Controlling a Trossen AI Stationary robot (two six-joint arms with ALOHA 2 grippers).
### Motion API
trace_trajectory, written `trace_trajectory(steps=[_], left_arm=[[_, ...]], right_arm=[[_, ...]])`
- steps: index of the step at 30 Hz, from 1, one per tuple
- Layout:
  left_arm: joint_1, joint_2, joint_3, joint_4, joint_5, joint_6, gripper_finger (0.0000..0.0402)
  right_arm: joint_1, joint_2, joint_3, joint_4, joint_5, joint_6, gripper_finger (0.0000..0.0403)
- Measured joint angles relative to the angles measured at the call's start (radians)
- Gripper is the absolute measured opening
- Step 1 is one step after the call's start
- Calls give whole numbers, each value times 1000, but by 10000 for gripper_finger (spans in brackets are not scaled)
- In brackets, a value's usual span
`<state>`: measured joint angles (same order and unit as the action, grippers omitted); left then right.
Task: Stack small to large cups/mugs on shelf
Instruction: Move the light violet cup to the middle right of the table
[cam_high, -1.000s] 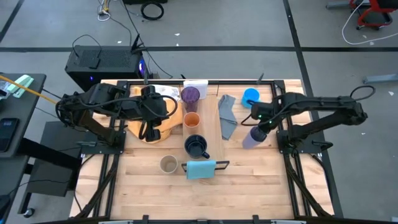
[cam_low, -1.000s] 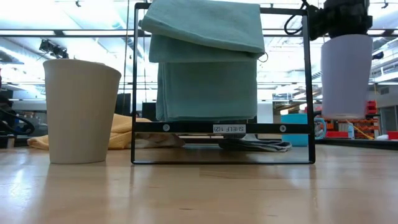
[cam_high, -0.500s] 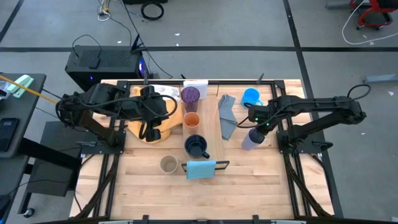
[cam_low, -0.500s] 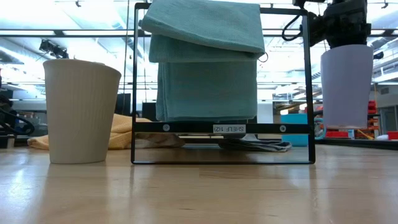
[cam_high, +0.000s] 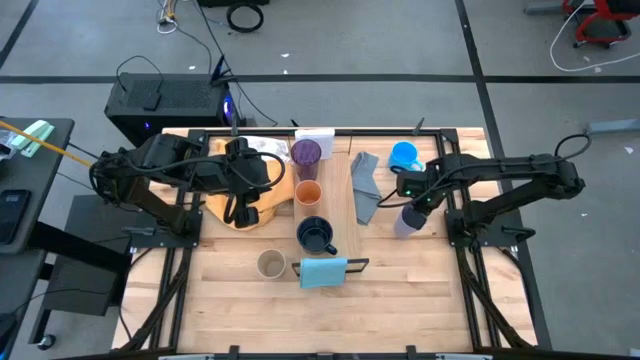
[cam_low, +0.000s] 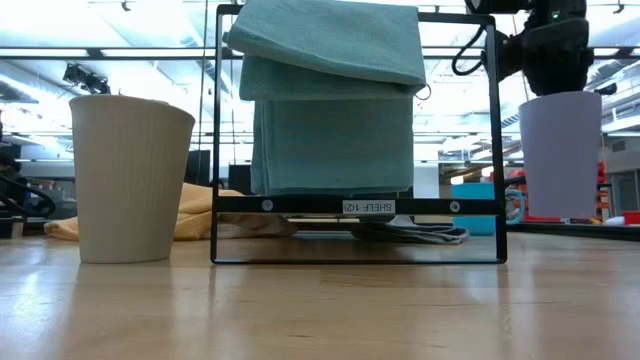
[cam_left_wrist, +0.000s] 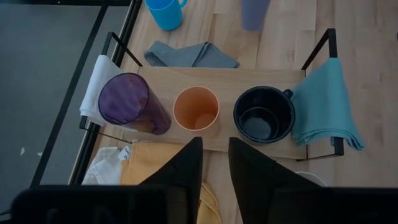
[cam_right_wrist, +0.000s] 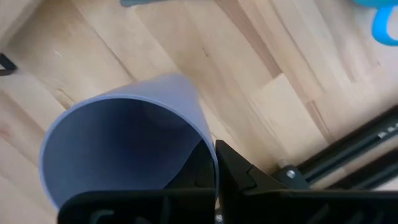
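— High view first: where's the lavender cup (cam_high: 404, 220)?
— Near the table's (cam_high: 420, 300) right edge, upright, its rim pinched between the right gripper's (cam_high: 416, 203) closed fingers.
— And the shelf (cam_high: 312, 200)?
— Purple tumbler (cam_high: 305, 155), orange cup (cam_high: 309, 193) and navy mug (cam_high: 314, 235) stand on it in a row.
— The left gripper (cam_left_wrist: 214, 163)?
— Over the yellow cloth (cam_high: 258, 200) near the left edge, fingers slightly apart, empty.
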<state>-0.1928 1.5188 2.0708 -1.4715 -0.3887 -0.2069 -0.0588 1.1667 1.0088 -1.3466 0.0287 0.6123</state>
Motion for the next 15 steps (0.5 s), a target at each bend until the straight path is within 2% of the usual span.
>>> trace_trajectory(steps=[7,15], left_arm=[[0,0,0,0,0,-18,90],[0,0,0,0,0,8,93]], right_arm=[[52,-1,0,3,-25,36,0],[61,-1,0,28,13,66,0]])
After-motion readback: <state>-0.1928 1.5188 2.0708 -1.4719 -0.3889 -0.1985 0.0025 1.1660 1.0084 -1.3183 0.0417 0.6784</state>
